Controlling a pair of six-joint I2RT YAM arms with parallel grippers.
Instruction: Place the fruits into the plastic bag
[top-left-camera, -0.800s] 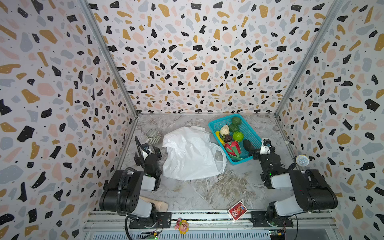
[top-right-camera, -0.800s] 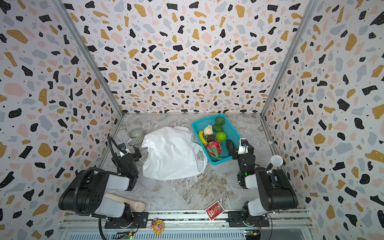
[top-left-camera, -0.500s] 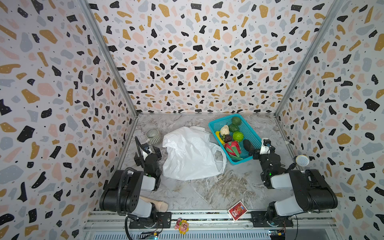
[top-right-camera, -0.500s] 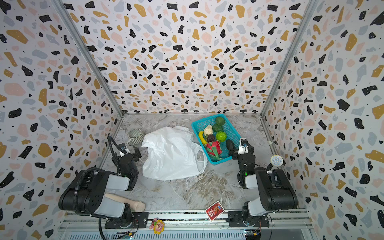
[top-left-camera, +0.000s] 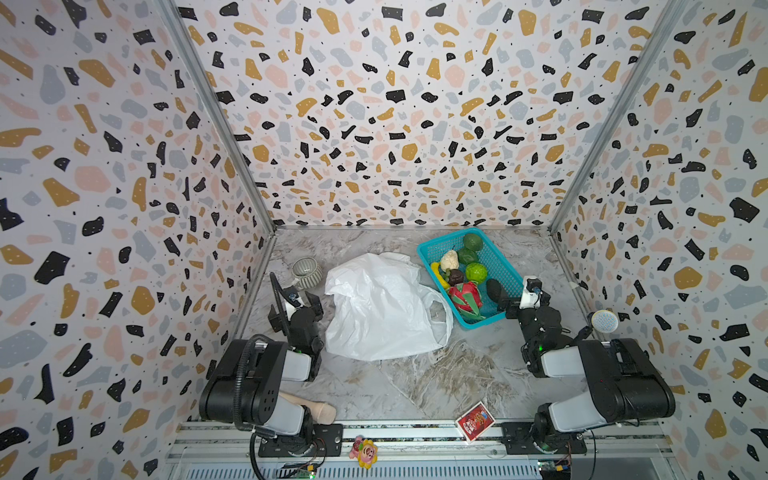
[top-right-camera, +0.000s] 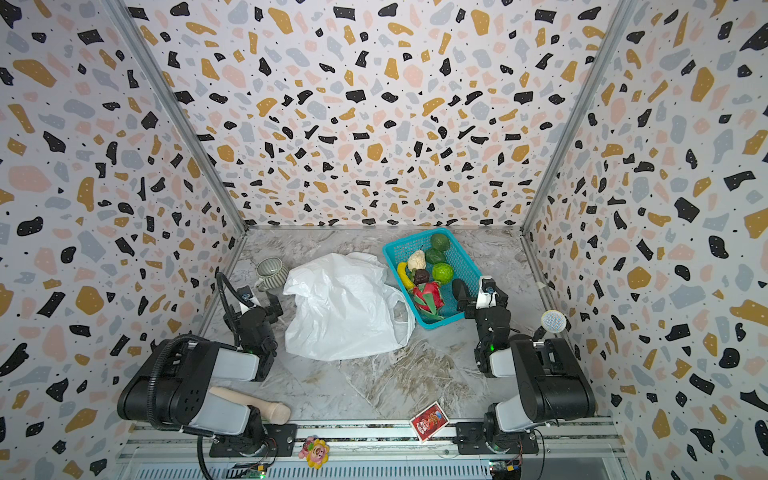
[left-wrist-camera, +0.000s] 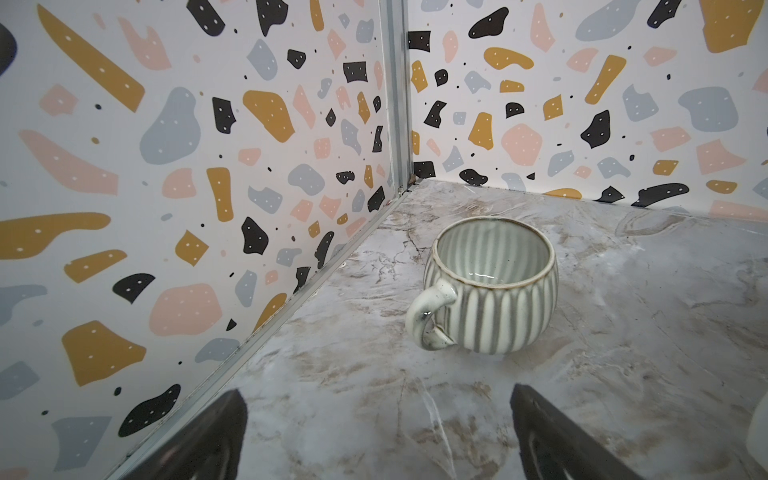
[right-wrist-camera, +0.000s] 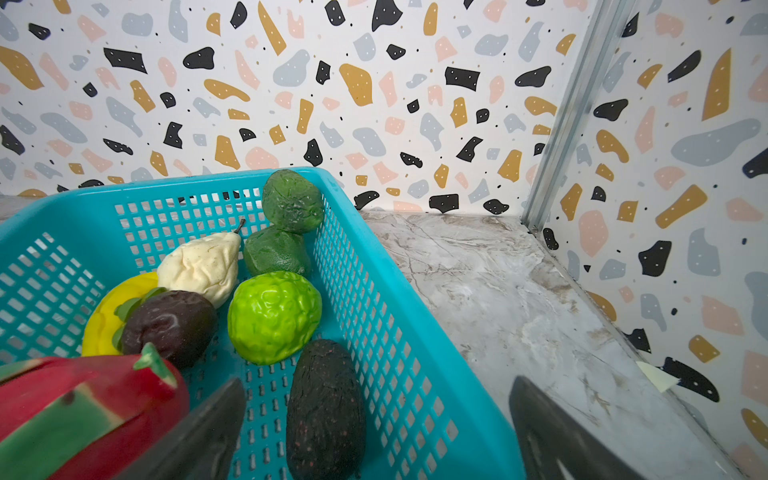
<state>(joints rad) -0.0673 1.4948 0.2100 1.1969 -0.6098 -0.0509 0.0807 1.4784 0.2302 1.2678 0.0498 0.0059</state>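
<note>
In both top views the white plastic bag (top-left-camera: 380, 309) lay crumpled at the middle of the marble table (top-left-camera: 415, 382), one loop handle (top-left-camera: 441, 312) turned toward the teal mesh basket (top-left-camera: 505, 266) just beside it. The fruits (top-left-camera: 461, 270) all sat in that basket: a red dragon fruit (top-left-camera: 466, 296), a yellow banana (top-left-camera: 437, 272), a cream knobbly piece (top-left-camera: 449, 259), a dark brown oval (top-left-camera: 456, 276), a black oval (top-left-camera: 494, 289), a bright green round one (top-left-camera: 476, 272) and two darker green ones (top-left-camera: 473, 242). In the left wrist view the left gripper (left-wrist-camera: 376, 392) was released, its fingers wide apart and empty, low over the table, with a striped ceramic mug (left-wrist-camera: 492, 286) upright ahead of it near the wall corner. In the right wrist view the right gripper (right-wrist-camera: 378, 382) was likewise released and held nothing; one finger hung over the basket's inside beside the dragon fruit and the black oval, the other outside over the table, with the basket's wall between them.
</note>
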